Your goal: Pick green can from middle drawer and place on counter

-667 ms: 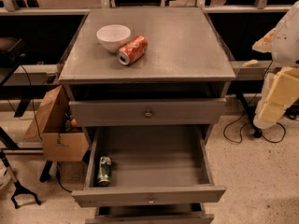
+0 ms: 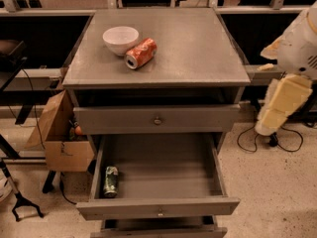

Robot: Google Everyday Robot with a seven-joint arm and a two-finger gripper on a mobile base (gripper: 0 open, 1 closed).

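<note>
Green can [image 2: 110,181] lies on its side at the 7 o'clock corner of the open middle drawer [image 2: 163,170]. The end effector [image 2: 281,105] hangs at 3 o'clock, well apart; it is open. Approach step, I judge: next, reach down over the can.

My one camera sits high in front of the cabinet [image 2: 124,119] and faces its drawer fronts. It tilts down steeply, so I see the whole counter [image 2: 198,48] from above and look straight into the open middle drawer [image 2: 163,167]. It stands near: the cabinet fills most of the view, with floor [image 2: 267,182] on both sides of it. My gripper [image 2: 280,105] hangs right of the cabinet, near the frame's right edge.
</note>
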